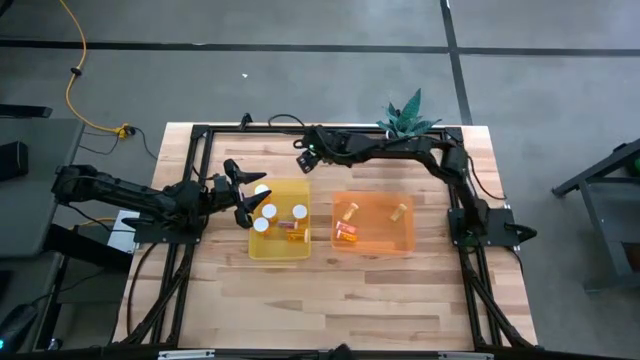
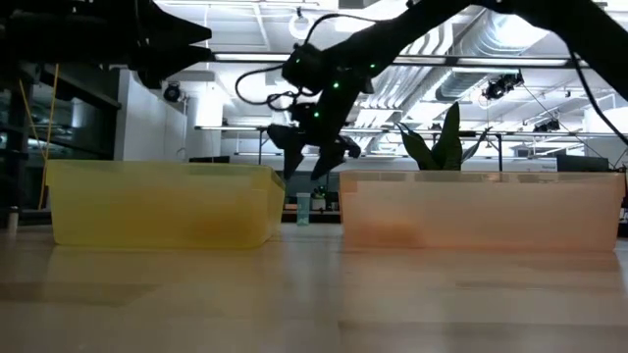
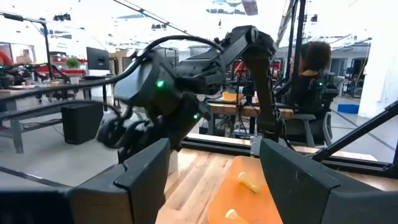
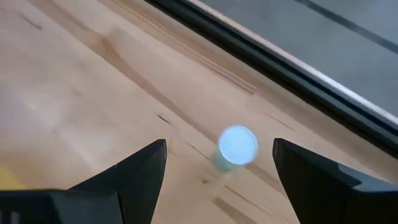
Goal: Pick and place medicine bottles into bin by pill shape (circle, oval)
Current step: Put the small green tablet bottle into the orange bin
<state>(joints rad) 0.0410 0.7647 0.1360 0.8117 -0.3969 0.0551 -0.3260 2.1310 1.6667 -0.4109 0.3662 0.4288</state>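
Note:
A small clear medicine bottle (image 4: 237,147) with a white cap stands upright on the wood table near the far edge, behind the gap between the bins (image 2: 302,208). My right gripper (image 4: 219,144) hovers above it (image 1: 304,156), open and slanting down, touching nothing. A yellow bin (image 1: 254,250) holds several white-capped bottles (image 1: 268,211). An orange bin (image 1: 375,245) holds four bottles (image 1: 346,232). My left gripper (image 1: 245,195) waits open over the yellow bin's left rim.
A black frame rail (image 1: 260,128) runs along the table's far edge, close behind the lone bottle. A green plant (image 1: 408,115) stands at the far right corner. Bare wood (image 1: 330,300) lies in front of both bins. A person sits in the room beyond (image 3: 311,68).

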